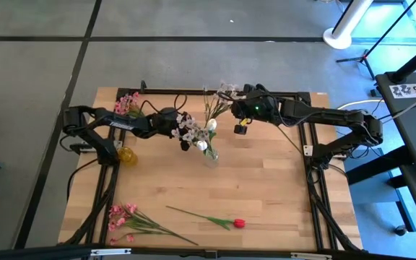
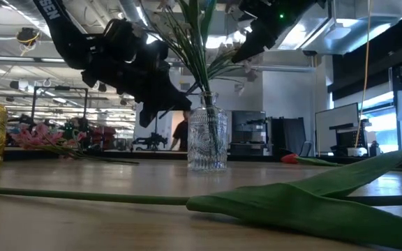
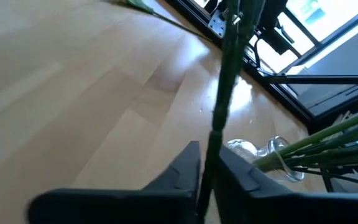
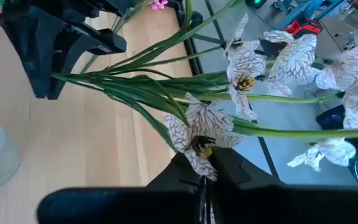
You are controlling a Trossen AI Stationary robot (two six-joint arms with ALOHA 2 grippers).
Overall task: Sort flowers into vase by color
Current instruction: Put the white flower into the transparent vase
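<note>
Now both hands up at top centre of overhead frame, meeting over clear glass vase [image 1: 211,155]. Left hand [image 1: 183,130] clamped on green stem [image 3: 222,99], white sprig [image 1: 191,131] at its tip, just left of vase. Right hand [image 1: 241,108] pinching veined white blossom [image 4: 197,134], stems fanning toward vase. Amber vase [image 1: 126,155] mid-left, pink spray [image 1: 128,103] above it. Lower counter [image 1: 280,188]: pink bunch [image 1: 125,217] at lower left, red tulip [image 1: 238,223] bottom centre, lying flat.
</note>
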